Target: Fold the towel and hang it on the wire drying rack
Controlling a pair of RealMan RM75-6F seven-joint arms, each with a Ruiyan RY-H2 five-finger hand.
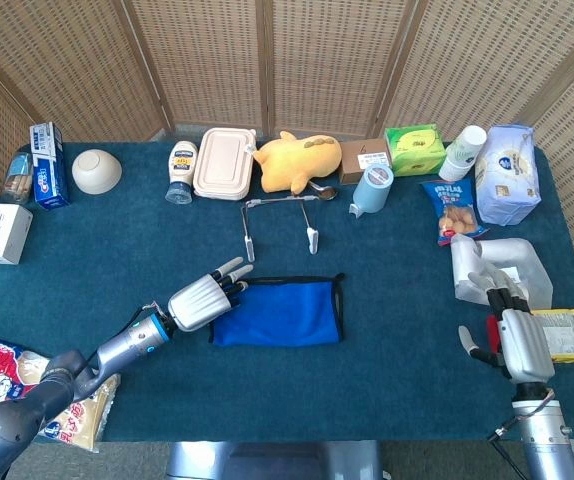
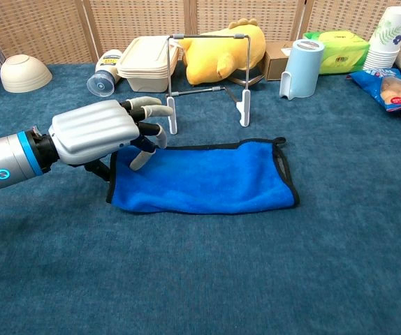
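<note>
Head view: the blue towel [image 1: 279, 312] lies folded flat on the table [image 1: 387, 290], in front of the wire rack [image 1: 279, 222] and apart from it; the left hand [image 1: 203, 298] sits at the towel's left edge, and the right hand [image 1: 512, 337] hovers near the table's right edge, fingers loosely curled, holding nothing. Chest view: the left hand [image 2: 99, 132] is over the towel's [image 2: 207, 183] left end with fingers [image 2: 140, 158] bent down onto the cloth, though whether it actually grips the edge cannot be told; the rack [image 2: 207, 77] stands upright behind, and the right hand is out of frame.
</note>
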